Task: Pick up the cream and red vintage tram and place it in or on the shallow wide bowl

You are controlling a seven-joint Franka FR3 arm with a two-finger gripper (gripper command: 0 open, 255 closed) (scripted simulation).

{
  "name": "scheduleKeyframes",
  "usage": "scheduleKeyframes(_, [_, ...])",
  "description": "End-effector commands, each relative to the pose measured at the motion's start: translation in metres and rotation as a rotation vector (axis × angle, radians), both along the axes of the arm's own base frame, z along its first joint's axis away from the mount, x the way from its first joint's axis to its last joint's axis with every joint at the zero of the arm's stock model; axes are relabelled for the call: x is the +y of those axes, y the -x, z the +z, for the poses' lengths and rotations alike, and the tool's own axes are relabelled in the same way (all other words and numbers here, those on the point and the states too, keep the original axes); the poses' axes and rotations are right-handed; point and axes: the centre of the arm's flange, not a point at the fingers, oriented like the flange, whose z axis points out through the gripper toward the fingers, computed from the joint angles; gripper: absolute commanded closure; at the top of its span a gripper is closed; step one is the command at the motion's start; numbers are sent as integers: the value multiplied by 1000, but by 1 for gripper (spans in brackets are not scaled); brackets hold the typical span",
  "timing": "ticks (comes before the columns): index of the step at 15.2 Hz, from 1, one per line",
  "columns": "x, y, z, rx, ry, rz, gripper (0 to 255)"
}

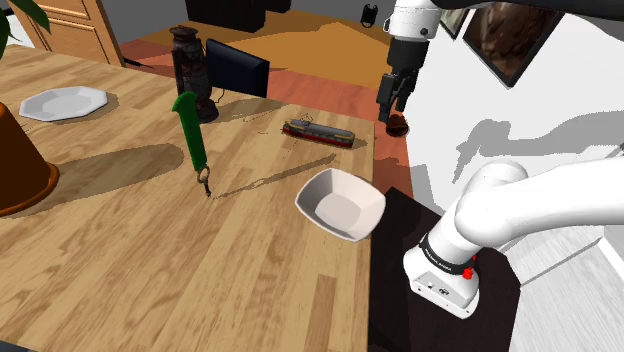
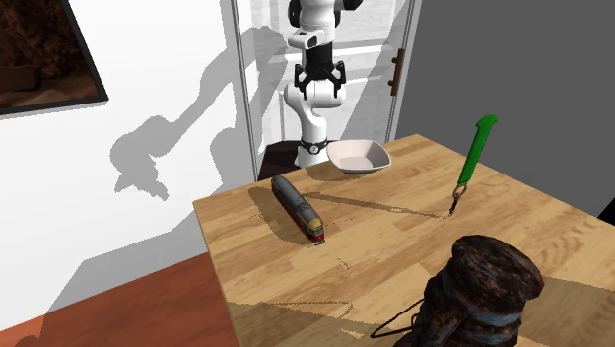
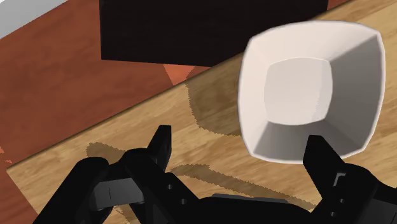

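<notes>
Open, empty end effector (image 1: 393,110) hovering off the desk (image 1: 200,260) edge; the tram (image 1: 318,133) lies near the corner beyond the bowl (image 1: 340,205), probably rigid, light and smooth-sided, best pinched across its narrow body at mid-length.

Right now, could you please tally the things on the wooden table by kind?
Dishes: 2, the bowl and the plate
Model vehicles: 1, the tram
Tools: 1, the green-handled tool
Lamps: 1, the lantern
Pots: 1, the brown pot
Total: 6
</notes>
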Motion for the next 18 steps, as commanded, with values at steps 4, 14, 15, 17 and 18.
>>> scheduleKeyframes(4, [-11,-29,-22,-9,6,41,0])
scheduleKeyframes(14, [-42,-130,-93,-41,24,179,0])
scheduleKeyframes(15, [-44,-140,-100,-44,26,193,0])
scheduleKeyframes(17, [-48,-161,-113,-50,30,220,0])
scheduleKeyframes(18, [-50,-172,-120,-54,32,234,0])
